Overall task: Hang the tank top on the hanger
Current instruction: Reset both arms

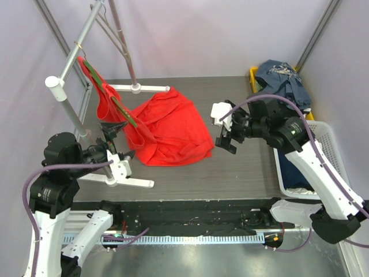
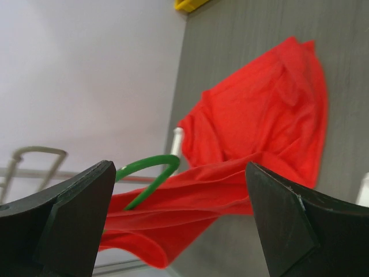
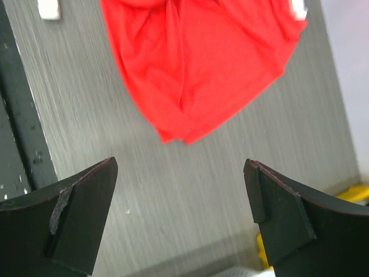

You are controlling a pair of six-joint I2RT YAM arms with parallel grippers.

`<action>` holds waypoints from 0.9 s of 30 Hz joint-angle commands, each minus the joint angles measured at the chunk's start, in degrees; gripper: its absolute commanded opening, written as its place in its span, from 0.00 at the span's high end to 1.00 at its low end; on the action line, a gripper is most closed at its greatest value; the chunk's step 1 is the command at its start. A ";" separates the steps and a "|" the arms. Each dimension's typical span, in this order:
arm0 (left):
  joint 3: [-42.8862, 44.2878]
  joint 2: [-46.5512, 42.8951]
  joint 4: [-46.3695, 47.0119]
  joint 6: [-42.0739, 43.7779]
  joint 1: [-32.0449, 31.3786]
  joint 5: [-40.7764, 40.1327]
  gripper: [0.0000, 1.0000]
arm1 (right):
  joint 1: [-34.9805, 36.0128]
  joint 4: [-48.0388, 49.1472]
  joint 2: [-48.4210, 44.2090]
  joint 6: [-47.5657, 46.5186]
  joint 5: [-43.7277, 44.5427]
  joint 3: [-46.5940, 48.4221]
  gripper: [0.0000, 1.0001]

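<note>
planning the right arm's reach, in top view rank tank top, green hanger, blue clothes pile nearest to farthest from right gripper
1. tank top, just left of the right gripper
2. blue clothes pile, back right
3. green hanger, far left

Soft red cloth tank top (image 1: 173, 127); glossy green plastic hanger (image 2: 147, 173).

No text, label, brand, number or sign can be read in any view. Tank top (image 1: 173, 130), left of centre toward 10 o'clock in the top view, shows plain red cloth on every visible fold.
</note>
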 commanded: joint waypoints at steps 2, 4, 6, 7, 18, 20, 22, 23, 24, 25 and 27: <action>1.04 0.26 -0.58 -19.46 -0.13 5.28 0.00 | -4.35 -1.13 -6.11 -2.33 -1.39 -8.72 0.00; 1.04 0.35 -0.23 -27.01 -0.13 9.41 0.00 | -5.58 -2.97 -8.21 -0.05 -3.66 -9.01 0.00; 0.34 0.87 -0.05 -32.38 -0.13 14.22 0.00 | -6.90 -8.83 -9.19 -0.92 -5.87 -6.90 0.00; -0.80 0.09 0.47 -34.92 -0.13 16.25 0.00 | -6.99 -11.39 -9.63 -1.80 -7.71 -5.94 0.00; -20.66 -12.57 3.46 -41.71 1.45 13.36 0.00 | -10.33 -19.51 -21.39 -0.84 -7.02 -9.96 0.00; -21.81 -13.01 3.46 -41.89 1.36 16.00 0.00 | -10.68 -20.11 -22.81 -0.84 -7.20 -12.77 0.00; -22.16 -12.66 3.37 -41.89 1.36 16.28 0.00 | -11.03 -20.64 -24.31 -1.10 -6.50 -14.01 0.00; -22.25 -12.49 3.37 -41.72 1.45 16.27 0.00 | -11.12 -20.73 -24.74 -1.19 -6.23 -14.71 0.00; -22.25 -12.48 3.20 -41.11 1.36 16.45 0.00 | -11.21 -20.91 -25.01 -1.19 -6.06 -15.07 0.00; -22.25 -12.31 3.11 -40.93 1.45 16.45 0.00 | -11.47 -21.00 -25.71 -1.45 -6.23 -15.42 0.00; -22.25 -11.96 3.11 -40.49 1.36 16.36 0.00 | -11.47 -21.52 -26.24 -2.42 -6.93 -16.03 0.00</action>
